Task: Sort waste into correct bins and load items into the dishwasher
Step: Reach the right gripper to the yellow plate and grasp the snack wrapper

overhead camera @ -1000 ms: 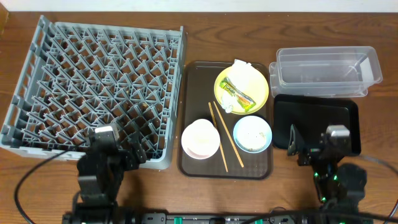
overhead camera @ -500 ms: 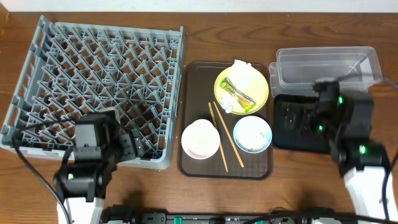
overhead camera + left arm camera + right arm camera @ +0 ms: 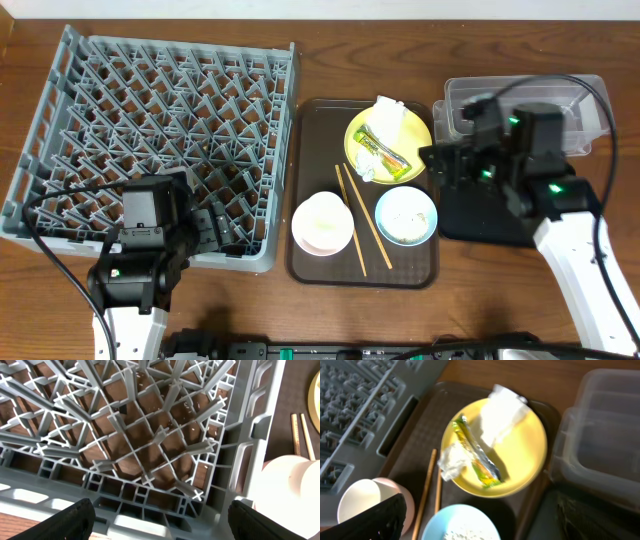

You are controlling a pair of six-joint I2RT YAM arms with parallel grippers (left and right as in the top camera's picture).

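Right fingers [image 3: 375,520] are wide open, empty, above the yellow plate [image 3: 525,455] on the brown tray [image 3: 415,435]. Snack wrapper [image 3: 477,457] lies flat just beside the napkin [image 3: 505,407], so a sloppy pinch probably grabs both. Left fingers [image 3: 67,520]: wide open, empty, over the dish rack [image 3: 250,425] corner.

Bright even light; yellow plate [image 3: 525,460] blurred in right wrist view.

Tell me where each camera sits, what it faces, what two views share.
Overhead: above the table, facing straight down; shows left arm, right arm, grey rack, brown tray.
Left wrist: low over the rack's corner, facing down; own fingers at bottom.
Right wrist: on the right arm, facing the yellow plate; fingers at bottom.
Shared: plate, in right wrist and overhead.
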